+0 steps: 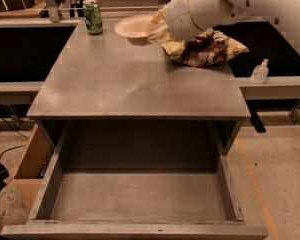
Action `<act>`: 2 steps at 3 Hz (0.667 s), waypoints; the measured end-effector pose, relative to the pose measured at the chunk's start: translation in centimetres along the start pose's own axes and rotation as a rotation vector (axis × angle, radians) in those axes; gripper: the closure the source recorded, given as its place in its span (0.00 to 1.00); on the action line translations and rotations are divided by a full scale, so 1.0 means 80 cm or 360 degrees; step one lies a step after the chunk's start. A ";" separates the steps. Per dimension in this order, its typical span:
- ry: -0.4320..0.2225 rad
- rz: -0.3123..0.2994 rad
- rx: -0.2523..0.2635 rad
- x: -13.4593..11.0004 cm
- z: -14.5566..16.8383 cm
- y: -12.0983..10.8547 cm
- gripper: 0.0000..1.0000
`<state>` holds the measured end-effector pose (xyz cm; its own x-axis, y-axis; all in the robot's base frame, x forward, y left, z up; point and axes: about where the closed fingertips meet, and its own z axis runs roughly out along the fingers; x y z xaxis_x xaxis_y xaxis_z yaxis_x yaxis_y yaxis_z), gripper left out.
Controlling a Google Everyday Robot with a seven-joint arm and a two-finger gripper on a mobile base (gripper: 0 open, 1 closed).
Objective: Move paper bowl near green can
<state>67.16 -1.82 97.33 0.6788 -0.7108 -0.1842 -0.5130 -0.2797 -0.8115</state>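
Note:
The paper bowl [133, 27] is cream-white and shallow, held well above the far part of the grey table top [135, 84]. My gripper [155, 28] is shut on the bowl's right rim, with the white arm reaching in from the upper right. The green can [93, 17] stands upright at the table's far left corner, a short way left of the bowl and apart from it.
A yellow-and-brown snack bag [205, 48] lies at the far right of the table, partly under my arm. A small clear plastic bottle [260, 72] stands on a ledge to the right. An open drawer [135, 194] juts out below the table's front edge.

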 end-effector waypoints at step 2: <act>-0.0019 -0.0014 0.0077 0.030 0.032 -0.053 1.00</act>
<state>72.30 -0.69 98.88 0.6895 -0.7007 -0.1834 -0.4811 -0.2538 -0.8391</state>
